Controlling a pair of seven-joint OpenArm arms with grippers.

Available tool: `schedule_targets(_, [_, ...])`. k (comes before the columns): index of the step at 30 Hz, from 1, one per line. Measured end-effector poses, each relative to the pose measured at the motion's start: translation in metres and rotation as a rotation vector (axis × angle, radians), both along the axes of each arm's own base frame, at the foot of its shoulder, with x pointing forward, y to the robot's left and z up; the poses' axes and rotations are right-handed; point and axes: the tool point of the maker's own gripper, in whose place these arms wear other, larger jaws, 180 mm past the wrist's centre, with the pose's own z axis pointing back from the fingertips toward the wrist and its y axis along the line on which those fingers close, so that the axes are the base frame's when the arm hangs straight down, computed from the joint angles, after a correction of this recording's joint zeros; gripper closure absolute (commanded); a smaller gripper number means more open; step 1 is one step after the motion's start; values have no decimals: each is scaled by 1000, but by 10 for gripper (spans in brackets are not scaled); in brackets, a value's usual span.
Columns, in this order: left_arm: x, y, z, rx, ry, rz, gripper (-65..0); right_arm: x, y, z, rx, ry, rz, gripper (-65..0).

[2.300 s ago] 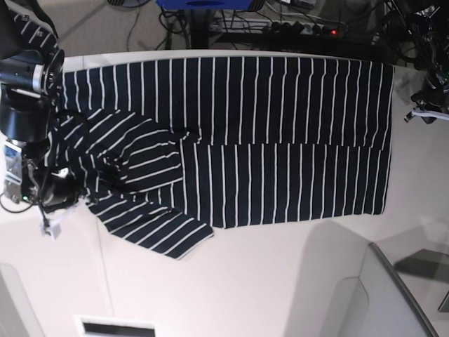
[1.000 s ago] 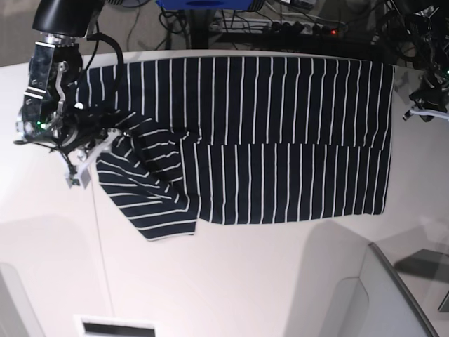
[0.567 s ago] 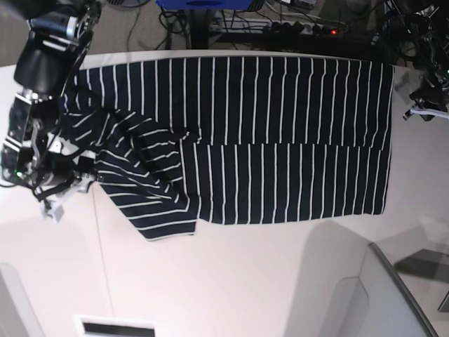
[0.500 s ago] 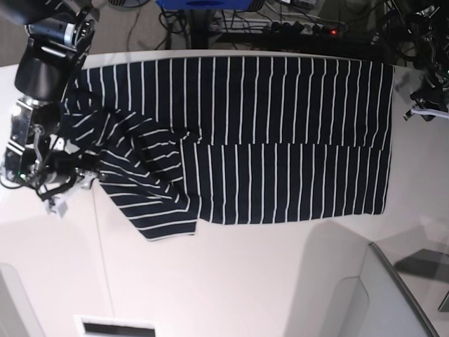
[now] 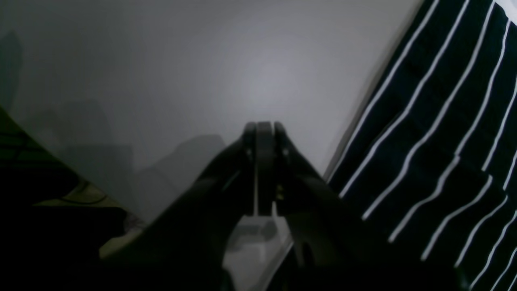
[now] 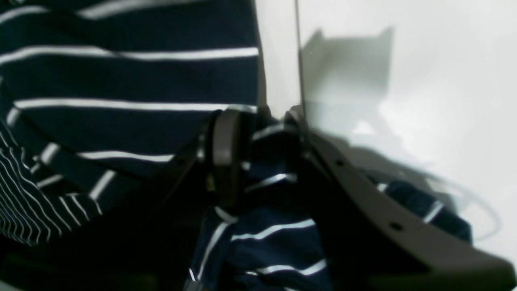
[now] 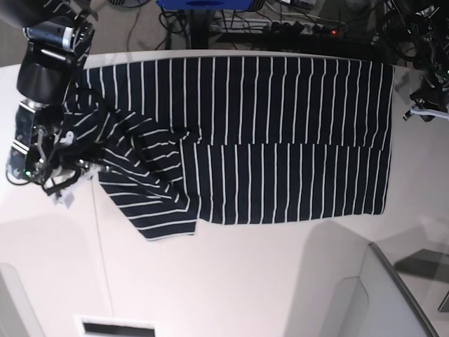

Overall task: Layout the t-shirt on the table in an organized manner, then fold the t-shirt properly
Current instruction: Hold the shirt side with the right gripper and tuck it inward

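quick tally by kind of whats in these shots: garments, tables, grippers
garments: 1, the t-shirt, dark navy with thin white stripes
tables: 1, the white table
grippers: 2, the right gripper closing on a bunch of the shirt's fabric, the left gripper shut on nothing beside the shirt's edge
total: 4

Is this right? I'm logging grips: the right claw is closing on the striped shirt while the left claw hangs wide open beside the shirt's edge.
Not quite. The left claw is shut and empty, as the left wrist view shows. The rest holds: it sits beside the shirt, while the right claw is closing on the fabric.
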Motion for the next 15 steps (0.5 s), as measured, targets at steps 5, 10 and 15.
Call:
schedule_targets(5, [0, 0, 0, 0, 0, 0, 0, 0, 1, -1, 3, 2, 1, -231])
schedule_targets(10, [0, 0, 0, 0, 0, 0, 0, -1, 1, -1, 3, 3, 0, -234])
schedule_targets(15, [0, 0, 0, 0, 0, 0, 0, -4, 5, 0, 14, 29, 10, -236])
